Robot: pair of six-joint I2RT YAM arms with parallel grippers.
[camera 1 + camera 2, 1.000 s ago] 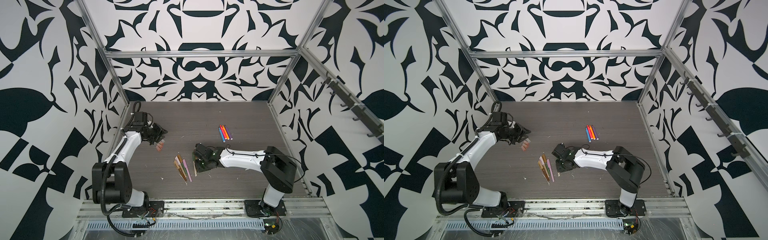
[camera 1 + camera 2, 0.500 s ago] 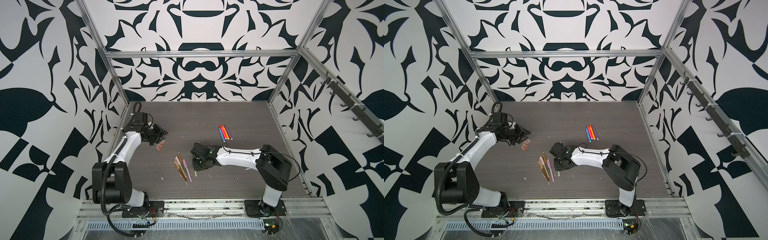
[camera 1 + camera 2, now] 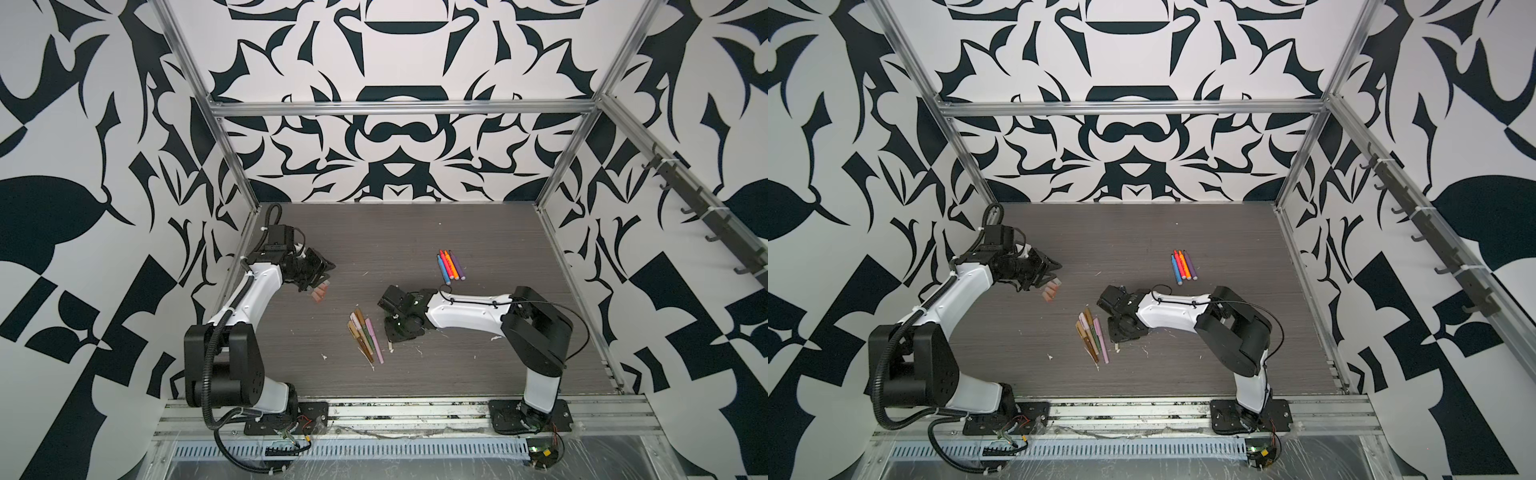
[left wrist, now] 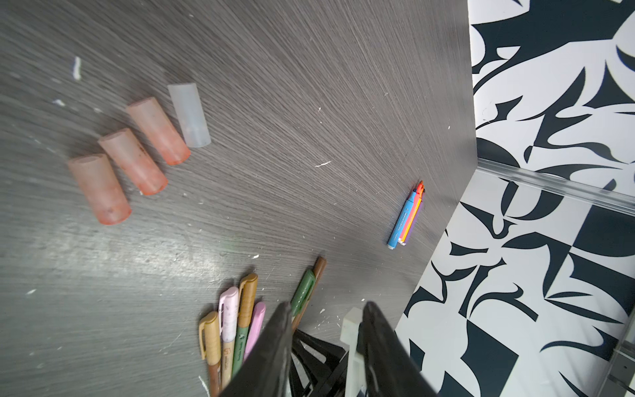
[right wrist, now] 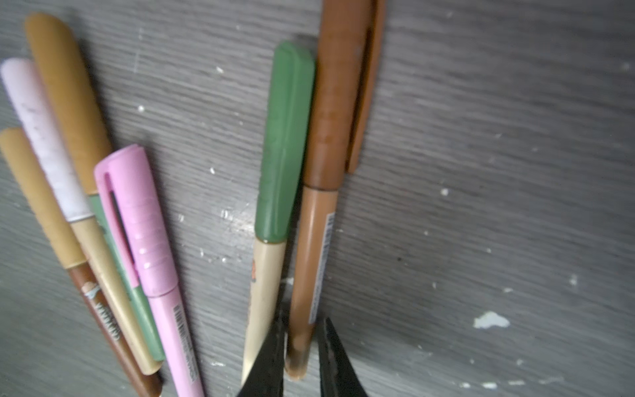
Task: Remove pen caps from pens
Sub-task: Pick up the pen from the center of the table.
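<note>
Brown pen [image 5: 311, 257] sits between the narrowing jaws of the right end effector [image 5: 304, 316], small gap left; grip nearly made. Left end effector [image 4: 326, 306], half-wide and empty, hovers over caps [image 4: 156, 130] at 9 o'clock.

You're working on a table [image 4: 343, 86] of dark grey wood-grain laminate, mostly matt, with a dull sheen in patches and white flecks stuck on it. The pen caps [image 4: 156, 130] look like frosted, translucent plastic. The pens [image 5: 311, 257] are smooth opaque plastic, satin rather than glossy. The frame bars [image 3: 399, 109] are bare brushed metal.
</note>
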